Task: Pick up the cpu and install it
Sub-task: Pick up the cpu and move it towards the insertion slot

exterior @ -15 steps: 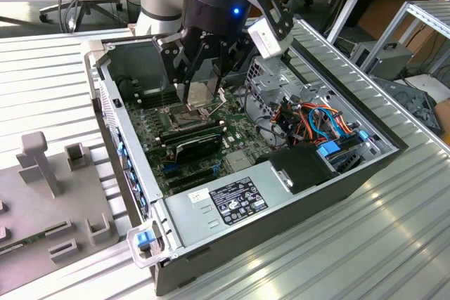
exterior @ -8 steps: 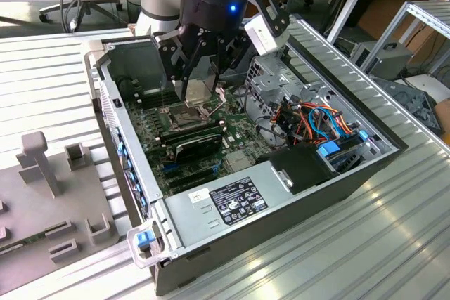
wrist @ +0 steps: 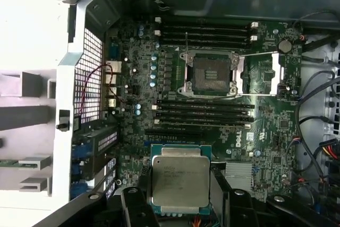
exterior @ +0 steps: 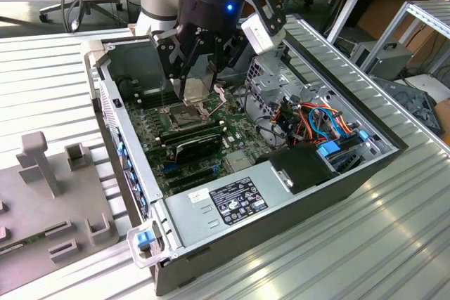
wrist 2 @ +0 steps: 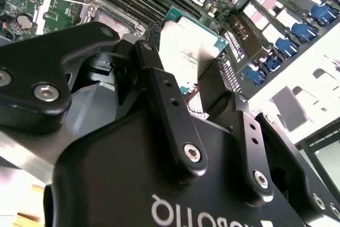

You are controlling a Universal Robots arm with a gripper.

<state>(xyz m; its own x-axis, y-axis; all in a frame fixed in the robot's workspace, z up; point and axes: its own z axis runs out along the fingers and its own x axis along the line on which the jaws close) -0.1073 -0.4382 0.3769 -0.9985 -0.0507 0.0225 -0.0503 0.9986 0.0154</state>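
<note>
The cpu [wrist: 179, 176], a flat square chip with a dull silver top on a green edge, is clamped between the black fingers of my gripper [wrist: 179, 198], which is shut on it. In the second wrist view the cpu [wrist 2: 187, 43] sticks out past the fingers [wrist 2: 159, 86] above the green motherboard [wrist 2: 58, 9]. The exterior view has the gripper [exterior: 195, 93] hanging low inside the open computer case [exterior: 281, 194], just above the dark open socket [exterior: 184, 114]. In the first wrist view the socket [wrist: 210, 73] lies apart from the cpu, with its metal frame [wrist: 260, 73] swung open to one side.
Long black memory sticks [wrist: 204, 111] flank the socket. A drive cage and coloured cables [exterior: 316, 121] fill the case at the exterior view's right. A grey fixture [exterior: 49, 194] with upright blocks sits on the ribbed metal table at the exterior view's left.
</note>
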